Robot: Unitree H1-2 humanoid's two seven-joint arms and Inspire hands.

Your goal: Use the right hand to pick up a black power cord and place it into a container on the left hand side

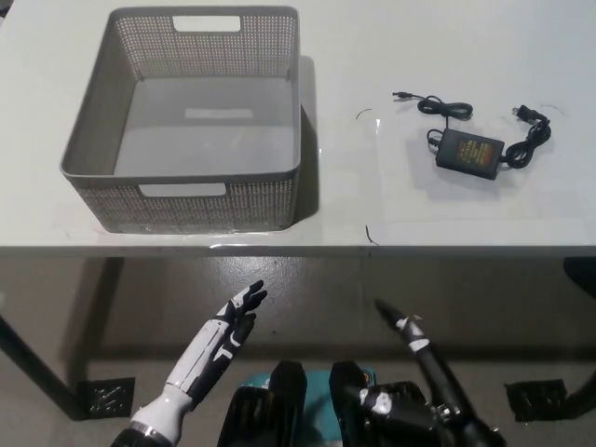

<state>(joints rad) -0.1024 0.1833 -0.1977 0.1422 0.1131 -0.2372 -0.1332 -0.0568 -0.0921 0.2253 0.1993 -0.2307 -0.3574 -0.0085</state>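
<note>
From my seat I'm looking steeply down on a pale, smooth worktop (466,200). On its left part sits the container (197,191), a grey plastic basket with perforated, mesh-like walls, rounded corners and slot handles cut into the near and far sides; its floor is plain and smooth, nothing in it. Off to the right, well apart from the basket, is the black power cord (471,149): a matte rectangular adapter brick with a small label, thin cables looping loosely off both ends, one trailing left to a small plug and the other bunched up on the right side. It's lying flat on the worktop, nobody touching it.

Both hands are down below the worktop edge, over the dull floor. My white left hand (240,312) is at lower left, fingers stretched out and apart, holding nothing. The black right hand (410,331) is at lower right, fingers extended and pointing up toward the edge, also empty
</note>
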